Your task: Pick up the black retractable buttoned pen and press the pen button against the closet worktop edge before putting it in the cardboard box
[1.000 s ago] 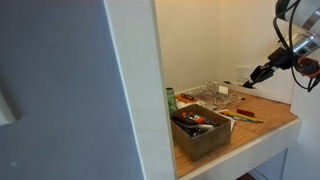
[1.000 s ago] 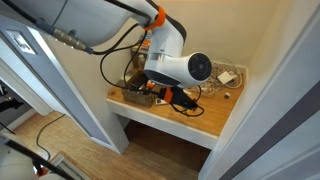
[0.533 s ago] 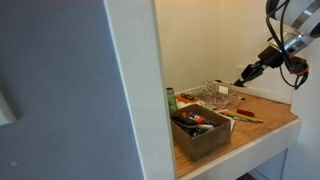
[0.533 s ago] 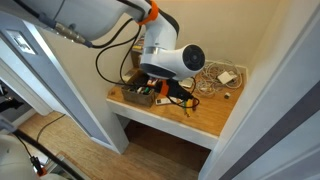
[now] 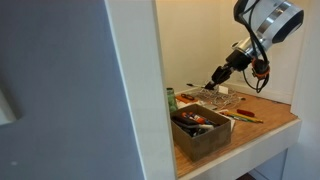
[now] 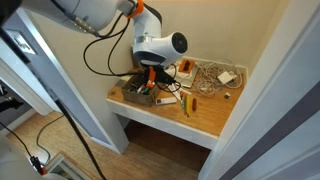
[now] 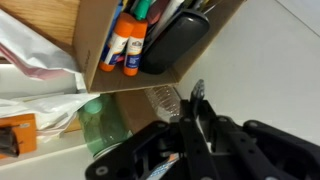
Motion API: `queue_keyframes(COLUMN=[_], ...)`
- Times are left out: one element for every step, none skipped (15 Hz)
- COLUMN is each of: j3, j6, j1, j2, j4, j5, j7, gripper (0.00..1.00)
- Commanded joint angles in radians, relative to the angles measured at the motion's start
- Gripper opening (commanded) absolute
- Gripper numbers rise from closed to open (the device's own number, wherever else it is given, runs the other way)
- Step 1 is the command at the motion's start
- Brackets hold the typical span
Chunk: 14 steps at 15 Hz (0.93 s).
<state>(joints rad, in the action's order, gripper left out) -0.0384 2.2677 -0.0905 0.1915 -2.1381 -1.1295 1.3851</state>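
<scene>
Plainly, in an exterior view the gripper (image 5: 214,78) hung above the box (image 5: 205,140), which sat at a front corner. In an exterior view the gripper (image 6: 152,82) hovered close above the box (image 6: 135,98), near the front edge (image 6: 160,121); coloured sticks (image 6: 185,101) lay mid-bench. In the wrist view the fingers (image 7: 205,140) were clenched on the thin black pen (image 7: 197,92), just outside the box (image 7: 95,40) wall.
</scene>
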Motion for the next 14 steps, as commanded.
queue_keyframes(j3=[0.008, 0.009, 0.012, 0.013, 0.015, 0.017, 0.018, 0.021, 0.024, 0.025, 0.027, 0.031, 0.034, 0.036], j6=[-0.044, -0.036, -0.032, -0.023, -0.019, -0.024, -0.024, -0.024, -0.025, -0.025, -0.022, -0.025, -0.035, -0.042], j1=[0.017, 0.022, 0.024, 0.027, 0.029, 0.029, 0.031, 0.032, 0.032, 0.032, 0.032, 0.031, 0.03, 0.031], j2=[0.086, 0.105, 0.123, 0.142, 0.157, 0.171, 0.185, 0.197, 0.207, 0.216, 0.224, 0.23, 0.237, 0.244], j4=[0.083, 0.093, 0.103, 0.113, 0.123, 0.134, 0.143, 0.152, 0.16, 0.166, 0.171, 0.175, 0.182, 0.188], j5=[0.058, 0.075, 0.085, 0.101, 0.114, 0.133, 0.156, 0.177, 0.198, 0.219, 0.241, 0.259, 0.284, 0.311], j7=[-0.072, -0.096, -0.111, -0.136, -0.158, -0.18, -0.205, -0.229, -0.25, -0.273, -0.298, -0.317, -0.336, -0.356], gripper=[0.03, 0.03, 0.03, 0.03, 0.03, 0.03, 0.03, 0.03, 0.03, 0.03, 0.03, 0.03, 0.03, 0.03])
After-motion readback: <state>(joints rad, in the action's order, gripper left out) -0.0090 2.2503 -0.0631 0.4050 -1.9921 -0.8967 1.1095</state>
